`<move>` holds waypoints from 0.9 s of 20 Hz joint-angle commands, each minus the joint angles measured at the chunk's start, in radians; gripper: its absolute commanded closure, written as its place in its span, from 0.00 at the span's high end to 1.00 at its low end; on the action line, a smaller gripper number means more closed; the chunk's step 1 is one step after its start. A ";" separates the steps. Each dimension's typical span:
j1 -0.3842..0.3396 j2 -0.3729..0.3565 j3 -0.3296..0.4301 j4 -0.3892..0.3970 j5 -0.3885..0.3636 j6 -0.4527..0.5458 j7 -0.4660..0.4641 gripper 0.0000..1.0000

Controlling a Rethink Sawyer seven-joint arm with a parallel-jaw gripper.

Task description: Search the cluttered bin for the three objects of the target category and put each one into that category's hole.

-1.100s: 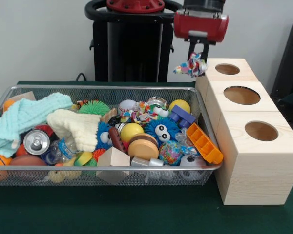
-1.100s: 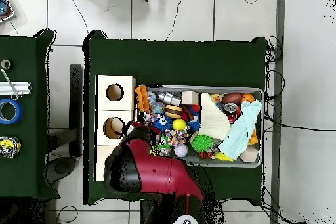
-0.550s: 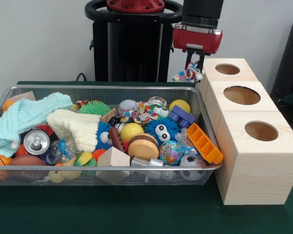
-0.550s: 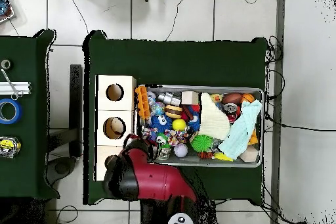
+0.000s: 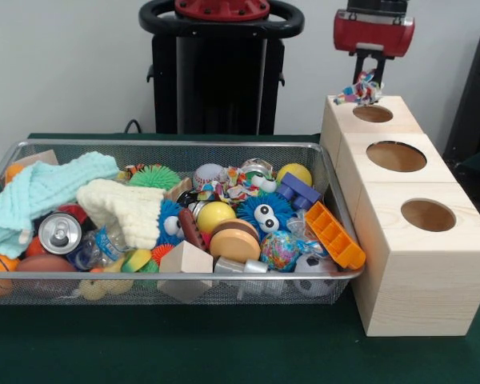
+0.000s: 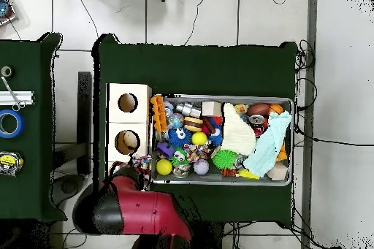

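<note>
Rope toy (image 5: pixel 358 90), a small knotted bundle of many-coloured cord, hung from the hand (image 5: pixel 368 78) just above the farthest hole (image 5: pixel 373 114) of the wooden box (image 5: pixel 408 240). Its frayed ends spread sideways, so its long axis lay roughly level, running toward the bin side. The hand's two dark fingers (image 5: pixel 369 64) were closed on the toy's upper part, pointing straight down from the red wrist. In the overhead view the red arm (image 6: pixel 135 213) covered that end of the box and the toy (image 6: pixel 140 166) showed only as a bit of colour at its tip.

Three round holes opened in the box top, one per block; the middle hole (image 5: pixel 396 156) and the nearest hole (image 5: pixel 428 215) were uncovered. One wire mesh bin (image 5: pixel 168 146) stood on the green table (image 5: pixel 224 352) beside the box, touching it. Among its clutter lay one drink can (image 5: pixel 60 233), one teal cloth (image 5: pixel 40 192), one cream knitted cloth (image 5: pixel 124 210), two yellow balls (image 5: pixel 214 214), one orange toy block (image 5: pixel 334 234) and another rope toy (image 5: pixel 242 182)
</note>
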 commanded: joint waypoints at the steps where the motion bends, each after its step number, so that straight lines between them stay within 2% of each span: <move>1: 0.027 -0.004 -0.026 -0.034 0.082 0.128 0.247 0.00; 11: -0.005 0.139 0.057 0.046 0.095 -0.177 0.254 0.00; 18: 0.014 0.201 0.062 0.052 0.112 -0.257 0.266 0.00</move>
